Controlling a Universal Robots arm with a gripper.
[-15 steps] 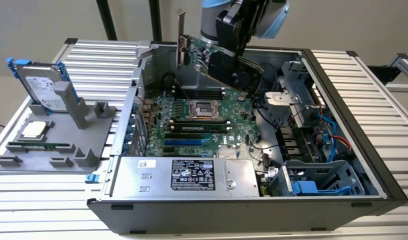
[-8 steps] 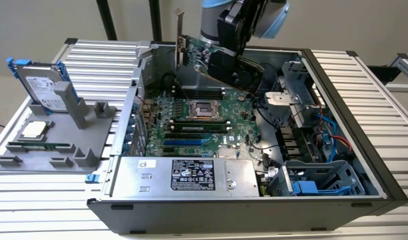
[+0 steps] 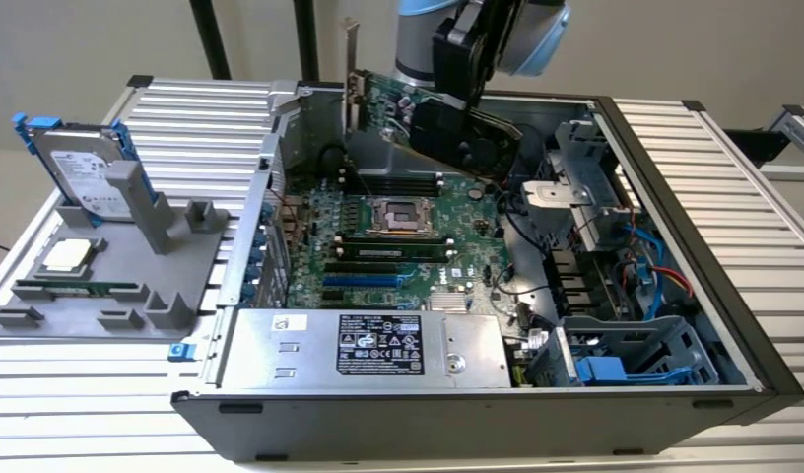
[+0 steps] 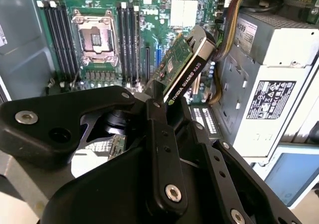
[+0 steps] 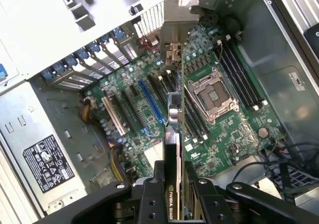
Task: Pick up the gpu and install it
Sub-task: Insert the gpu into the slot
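1. In the exterior view, the gripper is clamping the gpu. The card is hanging tilted above the motherboard inside the open computer case, at 12 o'clock from the CPU socket.
2. That view is also taking in the card's silver bracket pointing up, and a hard drive standing on a grey fixture on the table, at 9 o'clock from the case.
3. The first wrist view is showing the gpu edge-on, with the gripper fingers pressing on both its faces and the bracket at its far end.
4. The second wrist view is showing the gpu by its green face and black cooler edge, rising from the gripper, with the power supply beside it.
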